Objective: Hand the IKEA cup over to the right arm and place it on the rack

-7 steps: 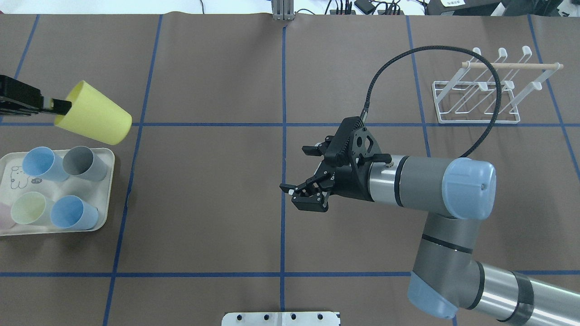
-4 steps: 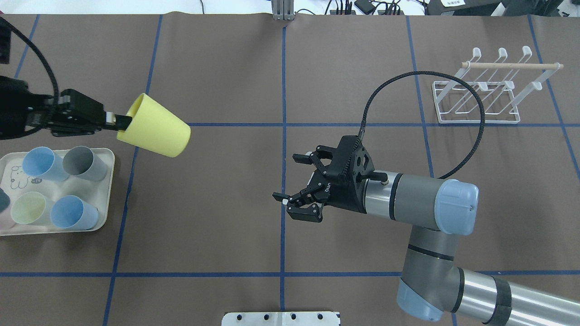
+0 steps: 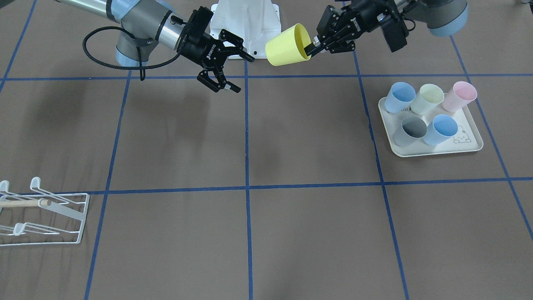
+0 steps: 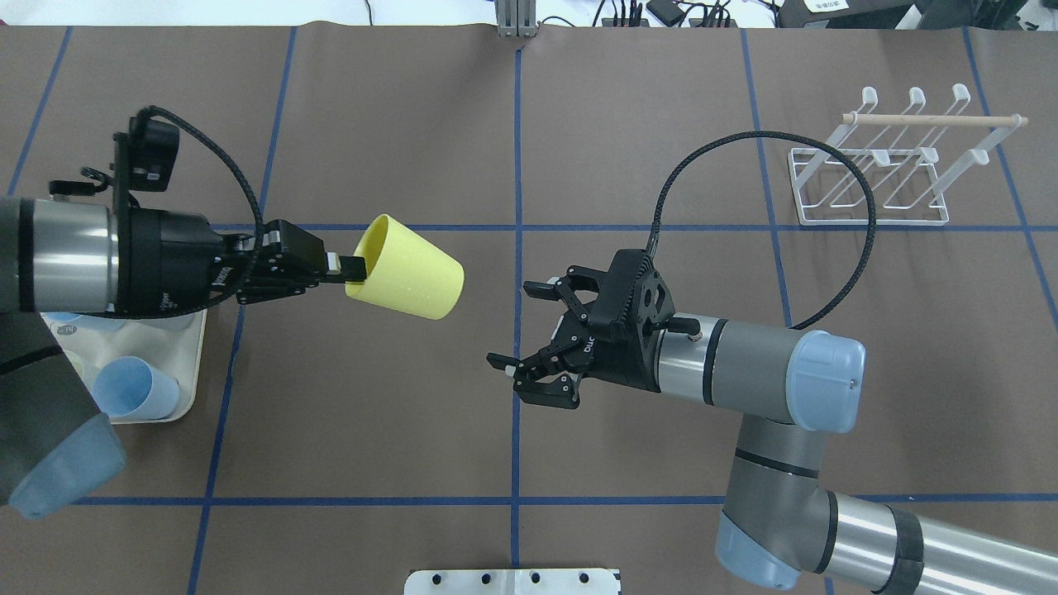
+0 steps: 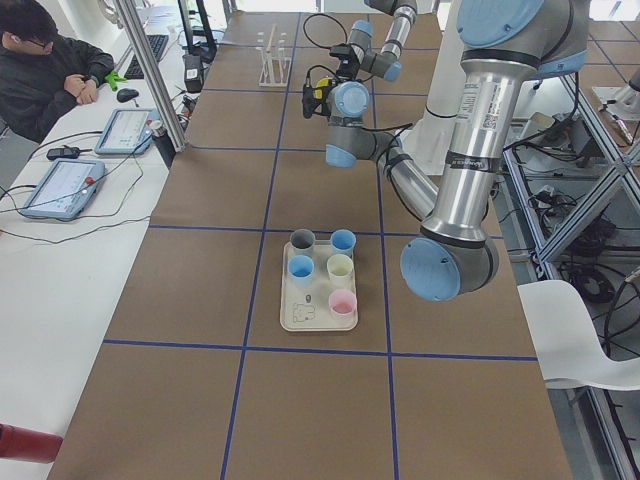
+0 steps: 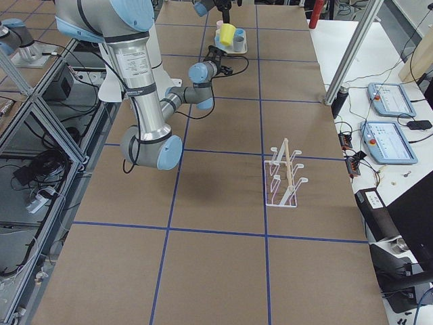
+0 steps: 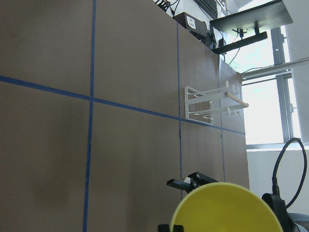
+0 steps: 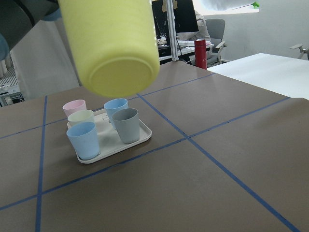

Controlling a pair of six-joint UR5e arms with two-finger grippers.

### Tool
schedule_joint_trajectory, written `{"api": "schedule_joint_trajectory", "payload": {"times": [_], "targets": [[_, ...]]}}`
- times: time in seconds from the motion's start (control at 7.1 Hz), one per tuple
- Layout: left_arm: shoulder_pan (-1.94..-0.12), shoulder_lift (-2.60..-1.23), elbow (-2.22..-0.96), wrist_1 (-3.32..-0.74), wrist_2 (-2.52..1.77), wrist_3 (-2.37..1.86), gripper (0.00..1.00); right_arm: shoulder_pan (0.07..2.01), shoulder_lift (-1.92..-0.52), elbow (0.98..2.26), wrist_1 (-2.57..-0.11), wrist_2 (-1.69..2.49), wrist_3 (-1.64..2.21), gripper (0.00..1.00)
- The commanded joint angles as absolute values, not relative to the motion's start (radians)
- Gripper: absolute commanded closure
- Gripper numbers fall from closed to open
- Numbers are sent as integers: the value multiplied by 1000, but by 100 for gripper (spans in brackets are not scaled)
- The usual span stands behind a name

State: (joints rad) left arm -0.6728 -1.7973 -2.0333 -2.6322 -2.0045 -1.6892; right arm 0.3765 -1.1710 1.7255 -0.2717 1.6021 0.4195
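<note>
The yellow IKEA cup hangs on its side above the table, base pointing at the right arm. My left gripper is shut on the cup's rim; in the front view the cup sits left of the left gripper. My right gripper is open and empty, a short gap right of the cup's base, and it also shows in the front view. The cup's base fills the top of the right wrist view. The white wire rack stands at the far right, away from both grippers.
A cream tray with several pastel cups sits at the left under the left arm, and also shows in the front view. Blue tape lines grid the brown table. The rack is at the front view's lower left.
My left arm has carried the yellow cup to the right, toward the table's middle. My right gripper has shifted slightly left toward it and stays open.
</note>
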Motion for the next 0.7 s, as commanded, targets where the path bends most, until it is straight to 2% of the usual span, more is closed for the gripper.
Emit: {"api": "schedule_joint_trajectory", "payload": {"times": [0.0, 0.56], "targets": [[-595, -1862, -1982, -2632, -1919, -1703, 100, 373, -1170, 1727, -267, 1601, 414, 2], [-543, -1871, -1944, -2634, -1893, -1700, 100, 354, -1169, 1729, -249, 1592, 374, 2]]}}
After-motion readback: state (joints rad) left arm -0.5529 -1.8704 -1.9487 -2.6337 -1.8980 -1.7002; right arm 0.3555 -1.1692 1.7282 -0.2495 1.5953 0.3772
